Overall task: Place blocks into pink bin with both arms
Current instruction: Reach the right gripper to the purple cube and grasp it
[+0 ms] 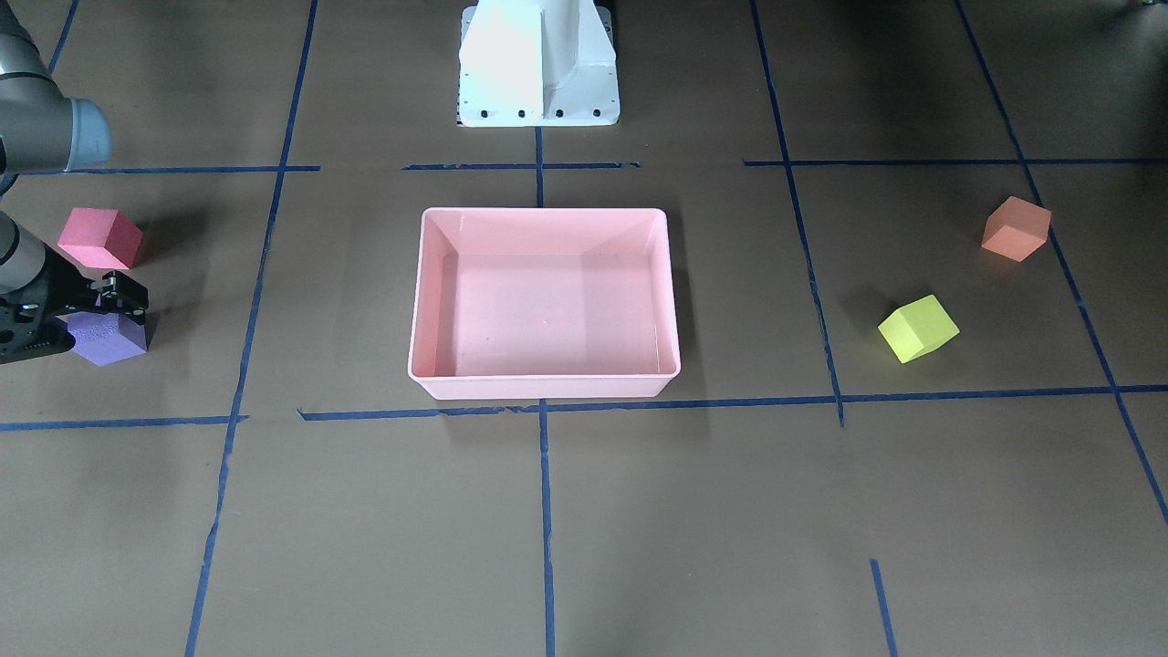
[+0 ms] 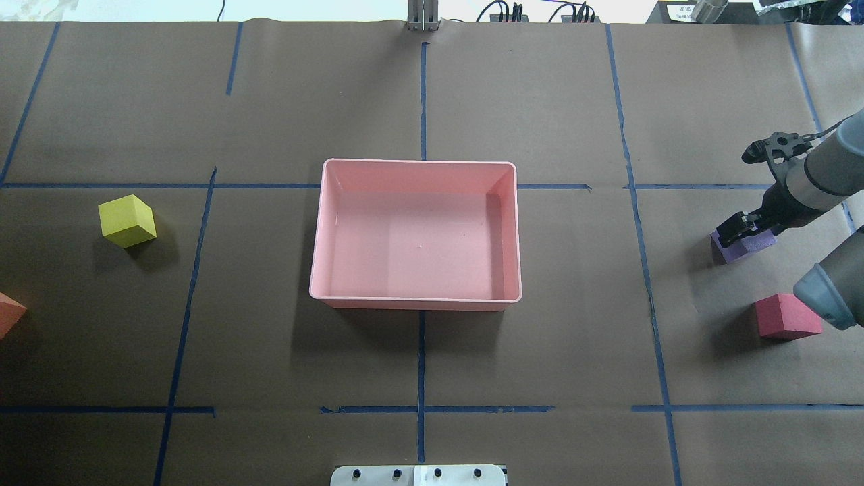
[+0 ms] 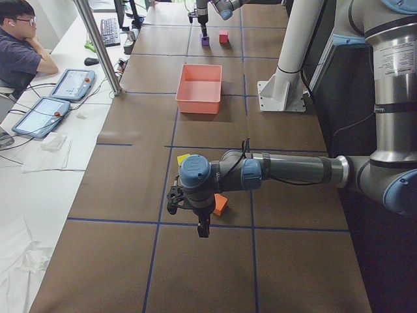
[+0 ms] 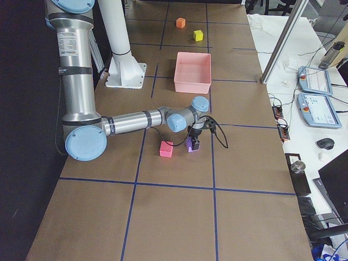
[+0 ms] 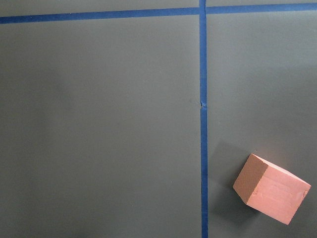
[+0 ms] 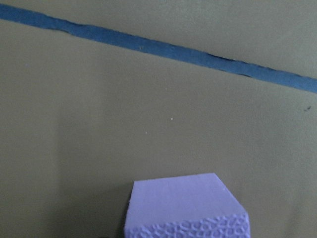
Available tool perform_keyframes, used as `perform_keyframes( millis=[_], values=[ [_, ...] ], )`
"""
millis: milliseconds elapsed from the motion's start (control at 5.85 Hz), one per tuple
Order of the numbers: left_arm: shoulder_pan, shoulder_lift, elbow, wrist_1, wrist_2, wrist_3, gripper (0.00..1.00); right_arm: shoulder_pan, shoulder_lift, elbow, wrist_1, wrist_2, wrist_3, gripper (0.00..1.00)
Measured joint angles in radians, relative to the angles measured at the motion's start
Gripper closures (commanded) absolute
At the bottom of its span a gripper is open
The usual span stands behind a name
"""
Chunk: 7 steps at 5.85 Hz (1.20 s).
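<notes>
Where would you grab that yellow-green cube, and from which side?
By two opposite side faces of the yellow-green cube, probably from straight above. It sits flat on the table but skewed to the blue tape lines, so twist the grip to match.

We see a pale pink bin [image 1: 544, 386] on a brown bench [image 1: 730, 547] with blue tape lines [image 1: 546, 511]; a red-pink block [image 1: 99, 237], a purple block [image 1: 114, 345] with a fine pebbled side, a yellow-green block [image 1: 917, 328], an orange block [image 1: 1016, 228]; the right arm [image 2: 820, 175] grey, its joint cap [image 2: 820, 297] light blue

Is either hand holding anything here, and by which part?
Cannot be told: the right hand is down on the top of the purple block, which rests on the table; a closed grip doesn't show. The left hand holds nothing.
</notes>
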Motion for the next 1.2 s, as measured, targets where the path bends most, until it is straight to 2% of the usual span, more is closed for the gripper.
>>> perform_keyframes(
  millis=[171,342,684,1025,1196],
  values=[
    [0.0,0.0,0.0,0.0,0.0,0.0,0.0,-0.006,0.001,-0.007,0.0,-0.005,-0.001,0.69],
    [0.0,0.0,0.0,0.0,0.0,0.0,0.0,-0.008,0.002,-0.008,0.0,-0.01,-0.003,0.71],
    [0.0,0.0,0.0,0.0,0.0,0.0,0.0,-0.007,0.018,0.029,-0.005,-0.006,0.003,0.71],
    [0.0,0.0,-0.002,0.0,0.0,0.0,0.0,-0.006,0.122,0.081,-0.034,0.027,0.155,0.7],
    [0.0,0.0,-0.002,0.0,0.0,0.0,0.0,-0.021,0.216,0.104,-0.103,0.042,0.272,0.7]
  ],
)
